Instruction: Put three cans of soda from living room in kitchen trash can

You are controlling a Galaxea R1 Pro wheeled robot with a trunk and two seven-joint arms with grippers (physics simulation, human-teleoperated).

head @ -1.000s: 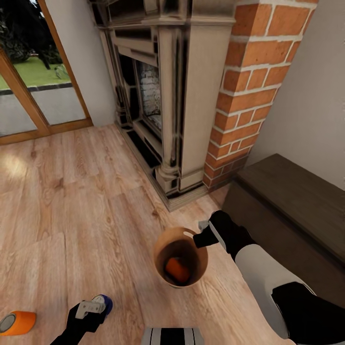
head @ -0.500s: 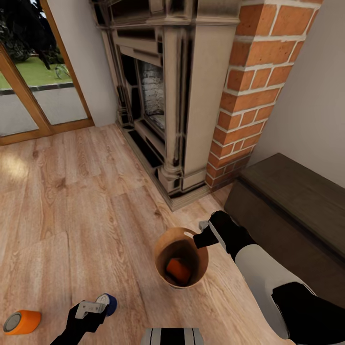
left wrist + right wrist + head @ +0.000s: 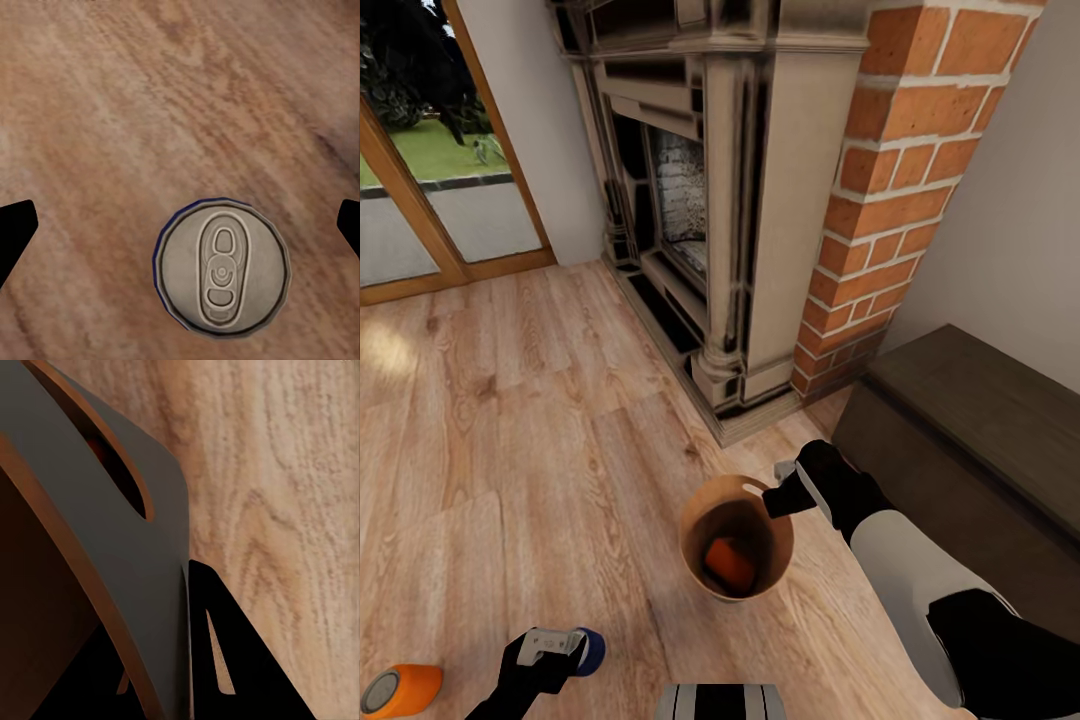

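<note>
Head view: right gripper (image 3: 788,490) pinches the trash can (image 3: 700,510) rim; orange can (image 3: 728,563) inside. Whole view has shifted slightly, camera moved.
Left wrist view: left gripper (image 3: 180,225) spread wide above upright blue can (image 3: 223,264).
Right wrist view: fingers (image 3: 225,660) clamp the bin wall.

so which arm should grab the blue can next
Left. The left gripper hovers open right above the upright blue can, while the right gripper is shut on the trash can rim, so it's busy.
</note>
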